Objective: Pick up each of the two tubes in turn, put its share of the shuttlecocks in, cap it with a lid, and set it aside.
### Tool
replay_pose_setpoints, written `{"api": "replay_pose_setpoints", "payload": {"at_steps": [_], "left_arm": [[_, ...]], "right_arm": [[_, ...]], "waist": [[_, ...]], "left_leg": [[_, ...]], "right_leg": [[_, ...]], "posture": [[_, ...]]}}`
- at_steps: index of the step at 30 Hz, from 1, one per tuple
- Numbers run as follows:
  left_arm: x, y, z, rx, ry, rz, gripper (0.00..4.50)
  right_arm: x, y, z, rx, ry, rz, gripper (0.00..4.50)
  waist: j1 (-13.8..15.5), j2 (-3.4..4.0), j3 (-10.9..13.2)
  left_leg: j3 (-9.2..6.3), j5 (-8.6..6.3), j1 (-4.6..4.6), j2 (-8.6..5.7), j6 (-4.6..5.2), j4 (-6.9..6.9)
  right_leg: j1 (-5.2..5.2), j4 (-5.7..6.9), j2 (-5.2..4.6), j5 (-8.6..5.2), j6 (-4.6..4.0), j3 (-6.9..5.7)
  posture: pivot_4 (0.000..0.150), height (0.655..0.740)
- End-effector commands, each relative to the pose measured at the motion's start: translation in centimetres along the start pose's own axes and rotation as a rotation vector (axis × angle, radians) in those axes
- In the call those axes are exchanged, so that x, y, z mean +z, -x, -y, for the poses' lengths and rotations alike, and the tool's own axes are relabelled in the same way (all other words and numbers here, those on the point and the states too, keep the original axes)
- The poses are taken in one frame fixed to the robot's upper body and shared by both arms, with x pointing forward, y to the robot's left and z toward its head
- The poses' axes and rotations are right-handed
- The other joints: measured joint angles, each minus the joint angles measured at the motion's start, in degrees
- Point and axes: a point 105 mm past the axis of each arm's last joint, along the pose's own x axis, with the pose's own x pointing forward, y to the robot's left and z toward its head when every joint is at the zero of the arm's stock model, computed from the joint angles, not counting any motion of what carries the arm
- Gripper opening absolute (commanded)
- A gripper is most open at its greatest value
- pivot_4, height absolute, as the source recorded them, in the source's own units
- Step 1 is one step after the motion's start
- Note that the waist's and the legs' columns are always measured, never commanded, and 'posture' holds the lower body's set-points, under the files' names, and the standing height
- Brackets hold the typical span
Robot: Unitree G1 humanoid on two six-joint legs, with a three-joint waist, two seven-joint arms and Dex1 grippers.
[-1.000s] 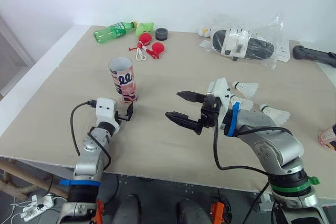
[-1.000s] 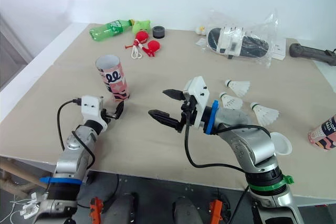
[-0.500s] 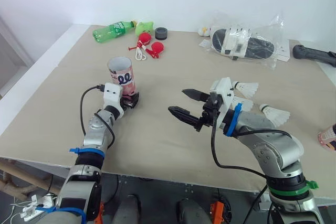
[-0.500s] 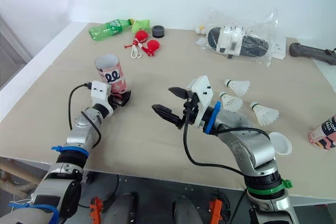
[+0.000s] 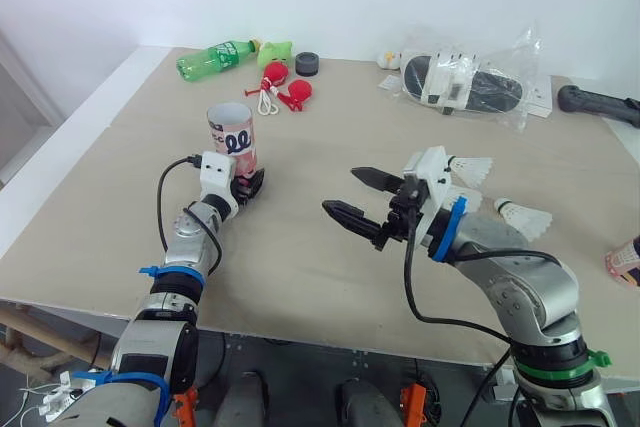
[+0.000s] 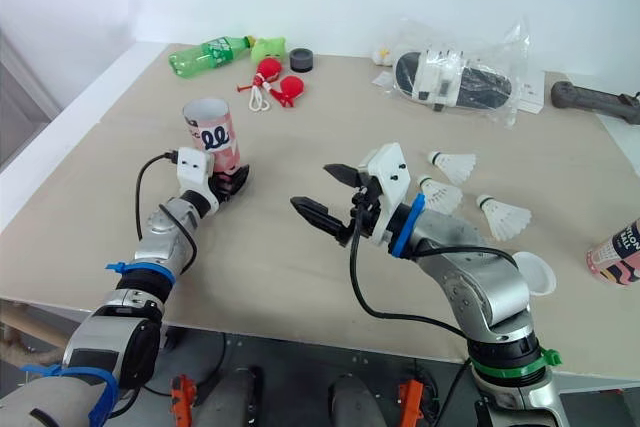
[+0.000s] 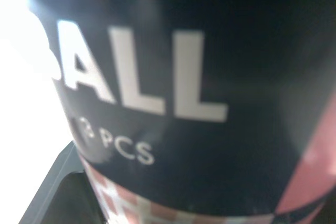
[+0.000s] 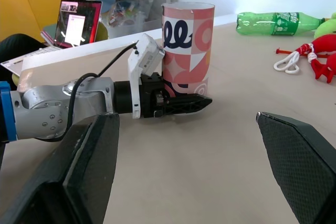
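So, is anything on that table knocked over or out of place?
The green bottle lies on its side at the far edge, and the second tube at the right edge stands upright, partly out of view. The other tube stands upright, top open.

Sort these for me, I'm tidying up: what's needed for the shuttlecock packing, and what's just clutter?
Needed: upright patterned tube, second tube at table edge, three shuttlecocks, white lid.
Clutter: green bottle, red toys, black roll, bagged sandals, black handle.

On the table (image 5: 290,257), left of the clear plastic bag (image 5: 470,82) holding what looks like a black sandal, lie a black ring (image 5: 308,64), red toys (image 5: 283,87) and a green bottle (image 5: 215,57).
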Motion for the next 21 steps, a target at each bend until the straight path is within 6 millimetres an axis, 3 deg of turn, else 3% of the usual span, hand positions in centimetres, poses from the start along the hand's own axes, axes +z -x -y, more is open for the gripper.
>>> {"api": "replay_pose_setpoints", "payload": {"at_steps": [1, 6, 12, 21], "left_arm": [[2.0, 0.4, -0.2, -0.077, -0.112, 0.046, 3.07], [4.7, 2.5, 2.4, -0.484, -0.37, -0.027, 3.07], [7.0, 5.2, 2.7, -0.763, -0.601, -0.191, 3.07], [6.4, 6.9, 4.0, -0.997, -0.754, -0.477, 3.07]], "right_arm": [[1.5, 1.8, 0.9, -0.08, 0.025, 0.05, 4.5], [-0.7, 5.9, 3.5, -0.322, 0.059, -0.035, 4.5], [-2.3, 9.7, 6.6, -0.607, 0.14, -0.146, 4.5], [-5.8, 10.8, 9.1, -0.839, 0.125, -0.284, 4.5]], "waist": [[-0.01, 0.0, 0.0], [-0.03, -0.02, 0.03], [-0.42, 0.01, 0.03], [-0.88, -0.01, 0.05]], "left_leg": [[0.0, 0.0, -0.01, 0.0, 0.0, 0.0], [-0.02, 0.01, -0.17, 0.0, -0.02, -0.1], [0.04, 0.03, -0.12, 0.06, -0.04, -0.12], [0.08, 0.08, -0.13, 0.1, 0.02, -0.11]], "right_leg": [[0.0, 0.0, 0.0, 0.0, 0.0, 0.0], [-0.2, 0.02, 0.0, 0.0, -0.07, -0.03], [-0.29, 0.09, 0.04, -0.01, -0.15, 0.03], [-0.33, 0.15, 0.09, -0.08, -0.12, 0.07]], "posture": [[0.15, 0.74], [0.15, 0.74], [0.15, 0.74], [0.15, 0.74]]}}
